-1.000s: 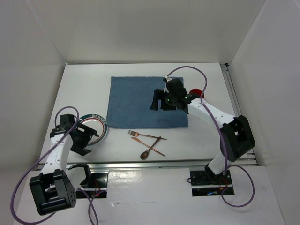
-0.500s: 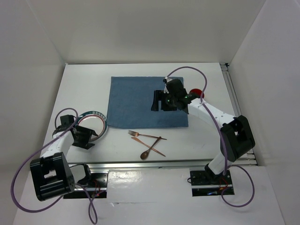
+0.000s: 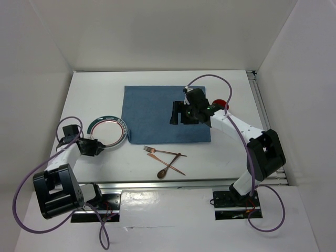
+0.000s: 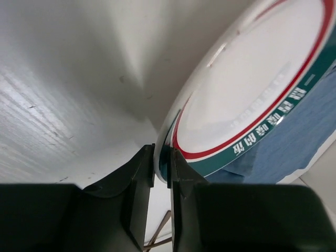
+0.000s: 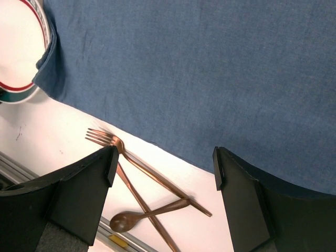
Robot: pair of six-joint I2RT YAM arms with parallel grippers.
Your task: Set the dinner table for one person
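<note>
Where your left gripper (image 4: 163, 167) meets the plate (image 4: 247, 89), its fingers are clamped on the rim; the plate seems tilted, though that's hard to judge. Your right gripper (image 5: 164, 173) hangs with fingers wide apart over the blue placemat (image 5: 210, 63), which lies mid dinner table (image 3: 94, 89).

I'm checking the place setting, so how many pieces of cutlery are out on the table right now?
3, crossed together on the bare table just in front of the blue mat: a fork, a spoon, and a third thin piece, possibly a knife. None looks hidden.
</note>
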